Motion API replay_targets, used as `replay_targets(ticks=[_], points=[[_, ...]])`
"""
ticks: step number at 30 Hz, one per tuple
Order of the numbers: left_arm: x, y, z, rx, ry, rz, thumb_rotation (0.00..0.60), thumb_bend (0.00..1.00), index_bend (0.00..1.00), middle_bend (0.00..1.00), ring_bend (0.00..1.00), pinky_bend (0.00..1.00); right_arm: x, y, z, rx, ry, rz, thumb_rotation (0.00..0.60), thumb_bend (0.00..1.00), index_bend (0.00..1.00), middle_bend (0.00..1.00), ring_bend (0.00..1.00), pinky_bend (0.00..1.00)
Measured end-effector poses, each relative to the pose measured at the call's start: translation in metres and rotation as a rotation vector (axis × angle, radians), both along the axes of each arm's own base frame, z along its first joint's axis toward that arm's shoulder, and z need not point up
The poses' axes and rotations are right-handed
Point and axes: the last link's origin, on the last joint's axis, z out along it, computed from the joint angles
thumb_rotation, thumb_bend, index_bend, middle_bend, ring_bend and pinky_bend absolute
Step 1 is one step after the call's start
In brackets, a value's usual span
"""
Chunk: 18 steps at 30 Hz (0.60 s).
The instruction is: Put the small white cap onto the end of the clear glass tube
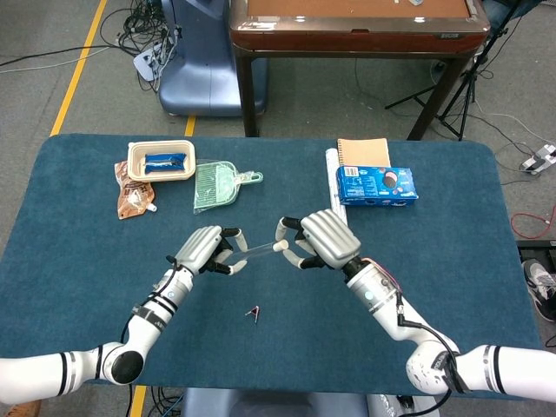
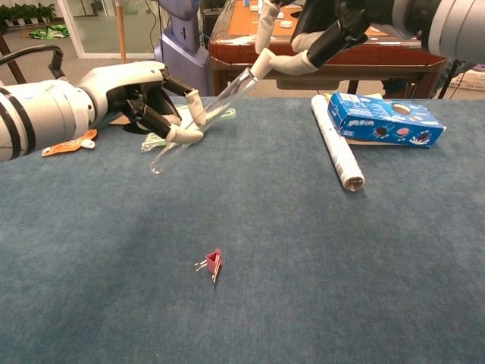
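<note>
Chest view shows the left hand (image 2: 144, 102) gripping the clear glass tube (image 2: 198, 121) above the blue table (image 2: 318, 273), the tube slanting up toward 1 o'clock. At its upper end the right hand (image 2: 333, 26) pinches the small white cap (image 2: 260, 64) between fingertips, touching the tube's mouth; whether it is seated I cannot tell. A red binder clip (image 2: 213, 265) lies at 6 o'clock, a blue box (image 2: 385, 119) at 2 o'clock.
</note>
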Motion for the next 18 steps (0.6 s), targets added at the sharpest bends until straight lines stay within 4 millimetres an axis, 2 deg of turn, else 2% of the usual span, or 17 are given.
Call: replay_targets(ticks=[18], points=[[0.0047,0.0039,0.001,-0.021,-0.018,0.019,0.6,0.26,0.62,1.0,1.0,0.95,0.0053,-0.002,-0.0085,-0.002,0.01,0.017,0.6,0.39,0.64,1.0,1.0,1.0]])
